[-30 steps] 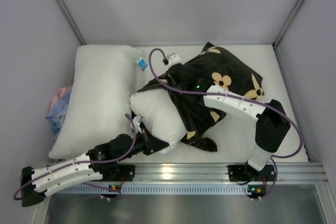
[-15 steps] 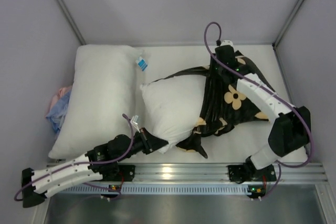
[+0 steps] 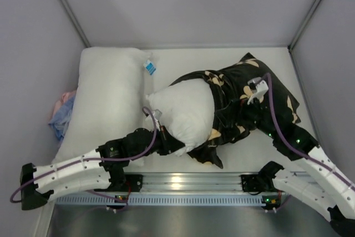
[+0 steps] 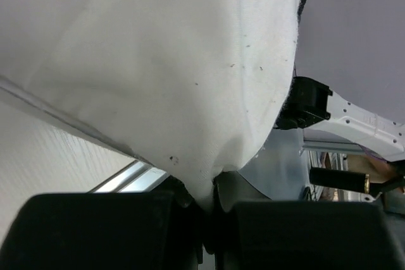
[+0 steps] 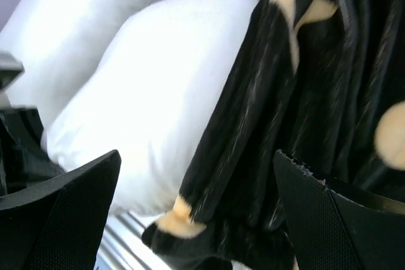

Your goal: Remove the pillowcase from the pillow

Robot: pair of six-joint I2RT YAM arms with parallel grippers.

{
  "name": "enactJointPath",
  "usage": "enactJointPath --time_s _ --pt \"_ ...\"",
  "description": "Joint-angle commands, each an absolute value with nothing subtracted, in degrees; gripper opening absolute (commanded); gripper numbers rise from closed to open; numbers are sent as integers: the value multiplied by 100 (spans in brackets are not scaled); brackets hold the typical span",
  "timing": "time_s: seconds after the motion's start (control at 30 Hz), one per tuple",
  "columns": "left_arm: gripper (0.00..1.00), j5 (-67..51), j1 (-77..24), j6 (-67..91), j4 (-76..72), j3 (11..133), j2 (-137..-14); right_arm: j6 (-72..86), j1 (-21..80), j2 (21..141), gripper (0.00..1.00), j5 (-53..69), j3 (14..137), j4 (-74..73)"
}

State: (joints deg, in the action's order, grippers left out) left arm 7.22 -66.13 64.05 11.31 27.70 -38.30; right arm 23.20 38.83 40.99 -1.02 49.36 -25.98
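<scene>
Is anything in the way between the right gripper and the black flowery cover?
No, nothing visible. The right gripper, jaws open, points straight at the soft black velvety pillowcase with tan flowers, which sits partway off the plump white pillow. Only open space lies between them.

left hand (image 4: 209, 219) pinched tight, right hand (image 5: 196, 162) wide

No legible text; the tag (image 3: 148, 67) is unreadable.

Right gripper (image 5: 197, 153) lets go
Its fingers have opened wide and the arm has pulled back toward the near edge. The pillowcase (image 3: 280, 95) has slid to the right, so more of the white pillow (image 3: 183, 109) shows.
</scene>
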Motion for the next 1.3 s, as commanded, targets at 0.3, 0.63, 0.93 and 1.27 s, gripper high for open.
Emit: enactJointPath --time_s 0.3,0.63,0.93,1.27 --pt "0 932 -6627 5344 1169 4825 -4623 2979 3946 3727 62 968 3446 -2329" --pt "0 1449 -6627 4975 2195 5782 -3922 3409 3946 4603 8 -1341 3358 -2285" --pt "0 2144 -6627 5237 3479 5994 -2181 4061 2516 6010 0 -1115 3243 -1459" --pt "0 1969 -6627 5871 3894 4835 -1300 2972 1916 5213 24 -3 3147 -1302"
